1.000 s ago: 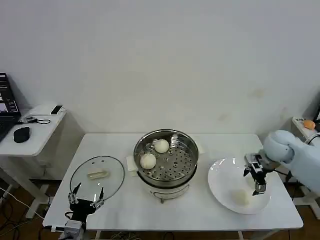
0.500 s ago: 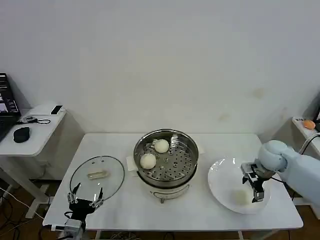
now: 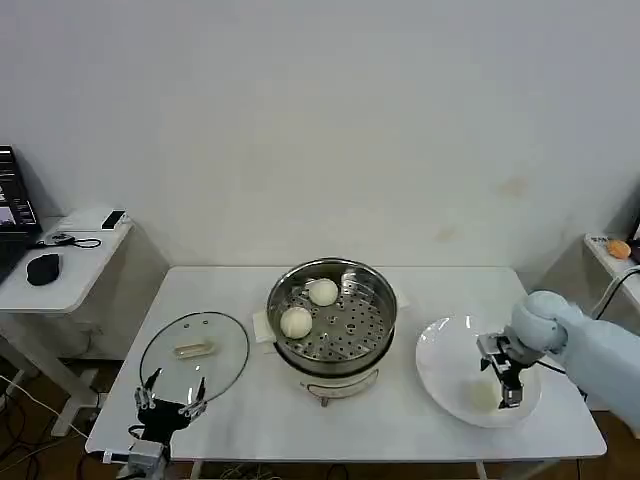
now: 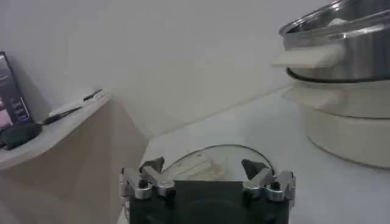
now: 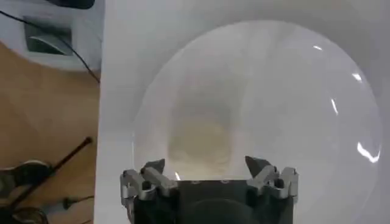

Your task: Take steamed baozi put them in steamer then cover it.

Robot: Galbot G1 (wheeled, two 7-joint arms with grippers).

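The steel steamer (image 3: 333, 322) stands mid-table on its cream base, with two white baozi (image 3: 322, 292) (image 3: 296, 322) on the perforated tray. A third baozi (image 3: 483, 394) (image 5: 200, 141) lies on the white plate (image 3: 445, 355) at the right. My right gripper (image 3: 503, 375) (image 5: 206, 164) hovers just over that bun, jaws open, tips to either side of it and apart from it. The glass lid (image 3: 194, 352) (image 4: 210, 163) lies flat at the table's left. My left gripper (image 3: 172, 396) (image 4: 204, 167) rests open by the lid's near rim.
A side desk (image 3: 60, 262) with a mouse and laptop stands to the left. A shelf with an orange object (image 3: 617, 248) is at the far right. The steamer's rim and side handle (image 4: 308, 56) rise close beside the left gripper's view.
My right gripper has moved left and down over the plate, closing in above the baozi. The left arm has not moved.
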